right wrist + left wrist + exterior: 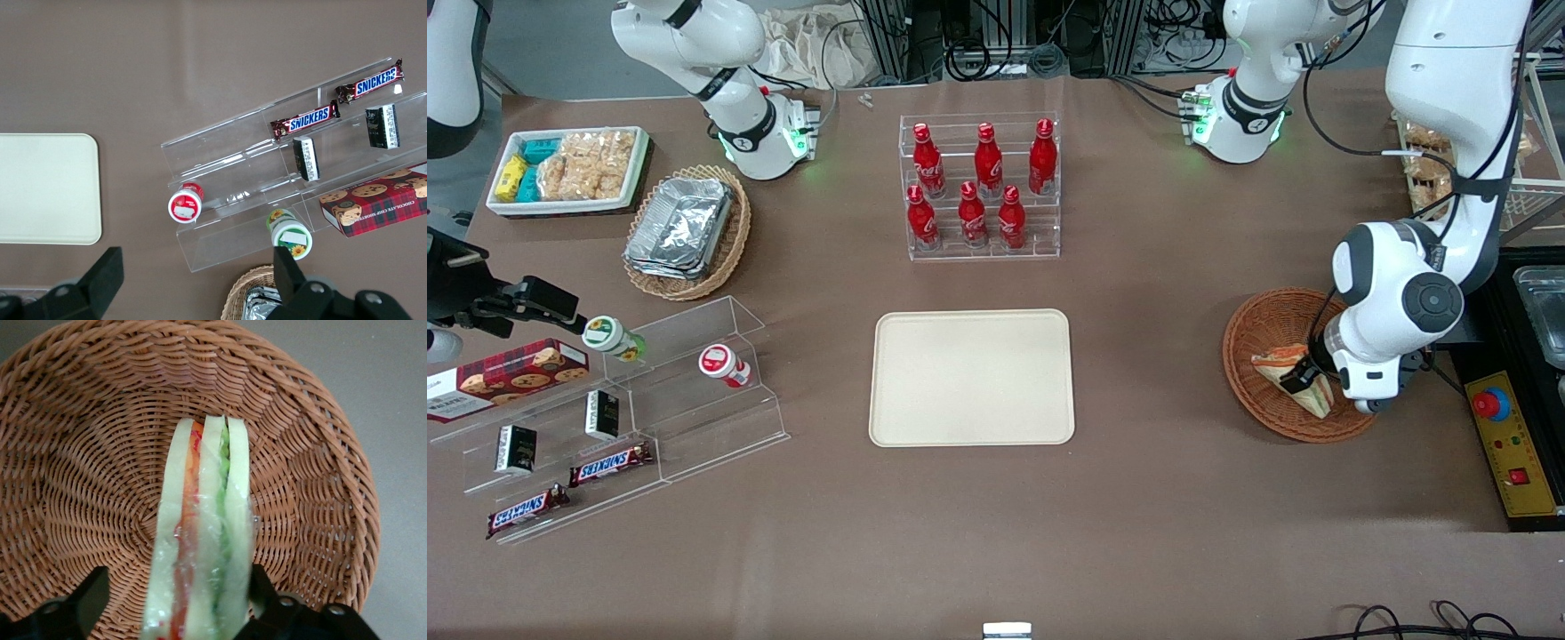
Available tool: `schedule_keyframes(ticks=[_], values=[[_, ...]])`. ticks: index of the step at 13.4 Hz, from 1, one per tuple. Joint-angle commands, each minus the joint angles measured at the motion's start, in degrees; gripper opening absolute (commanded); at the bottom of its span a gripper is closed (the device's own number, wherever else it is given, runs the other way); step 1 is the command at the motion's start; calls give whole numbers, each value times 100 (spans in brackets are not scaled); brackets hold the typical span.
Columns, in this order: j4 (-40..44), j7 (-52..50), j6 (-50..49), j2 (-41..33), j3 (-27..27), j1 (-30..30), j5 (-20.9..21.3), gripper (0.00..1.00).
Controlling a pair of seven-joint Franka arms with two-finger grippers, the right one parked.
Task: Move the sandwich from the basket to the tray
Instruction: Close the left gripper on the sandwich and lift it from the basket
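The sandwich (1279, 363) stands on edge in the round reddish-brown basket (1249, 342), toward the working arm's end of the table. In the left wrist view the sandwich (203, 520) shows white bread with orange and green layers in clear wrap, over the basket's woven floor (100, 473). My left gripper (1303, 380) is down in the basket and straddles the sandwich, open (177, 603). One finger (263, 590) touches the wrap; the other finger (90, 593) stands apart from it. The cream tray (971, 378) lies flat at the table's middle, with nothing on it.
A clear rack of red bottles (980, 187) stands farther from the front camera than the tray. A tan oval basket with foil trays (685, 231), a white snack bin (569, 169) and clear shelves with snacks (605, 418) lie toward the parked arm's end.
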Motion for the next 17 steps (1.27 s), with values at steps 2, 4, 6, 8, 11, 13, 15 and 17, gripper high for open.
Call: schedule_keyframes(ticks=[2, 4, 6, 8, 11, 13, 15, 17], values=[[398, -374, -528, -125, 4, -33, -7, 13], [776, -366, -1152, -248, -4, -69, -7, 5], [1154, -252, -1924, -458, -13, -78, 54, 3], [1610, 80, -2776, -661, -57, -78, 55, 0], [2638, 520, -4376, -714, -92, -86, 29, 0], [3210, 1090, -5089, -723, -171, -86, -7, 0], [3475, 1662, -5443, -714, -390, -78, -15, 0], [3529, 1822, -5444, -688, -706, -86, -59, 0]])
